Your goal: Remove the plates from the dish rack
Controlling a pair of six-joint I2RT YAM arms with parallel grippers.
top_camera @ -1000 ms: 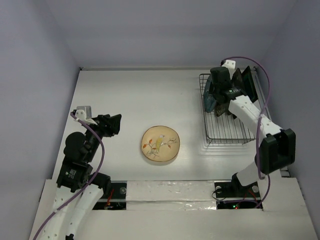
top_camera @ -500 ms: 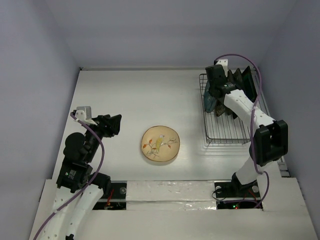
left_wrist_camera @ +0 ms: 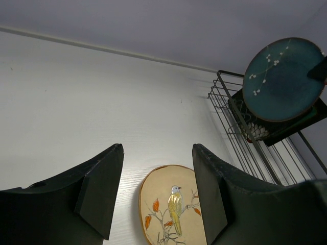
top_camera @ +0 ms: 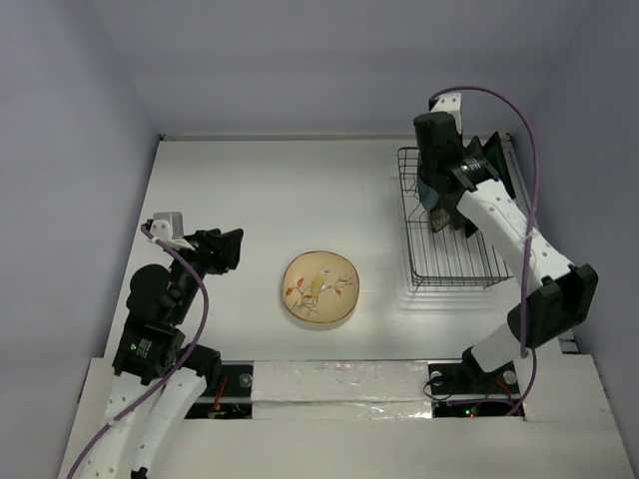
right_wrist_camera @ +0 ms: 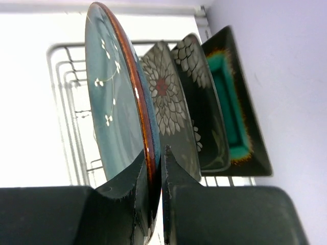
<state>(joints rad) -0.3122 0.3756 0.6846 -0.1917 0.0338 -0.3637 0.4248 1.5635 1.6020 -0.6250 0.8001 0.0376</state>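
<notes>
Holding the left gripper (left_wrist_camera: pixel 158 153) wide open, nothing in it, out of the way. Leaving the bird plate (top_camera: pixel 319 287) flat on the counter (top_camera: pixel 260 190), done. Pinching the teal plate (right_wrist_camera: pixel 110 87) by its rim with the right gripper (right_wrist_camera: pixel 154 153), holding it on edge over the rack (top_camera: pixel 454 264) to slip free. Leaving other plates (right_wrist_camera: pixel 196 102) standing behind.

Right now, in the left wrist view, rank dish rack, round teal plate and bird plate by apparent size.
1. dish rack
2. round teal plate
3. bird plate, unsure: partly hidden and cropped.
</notes>
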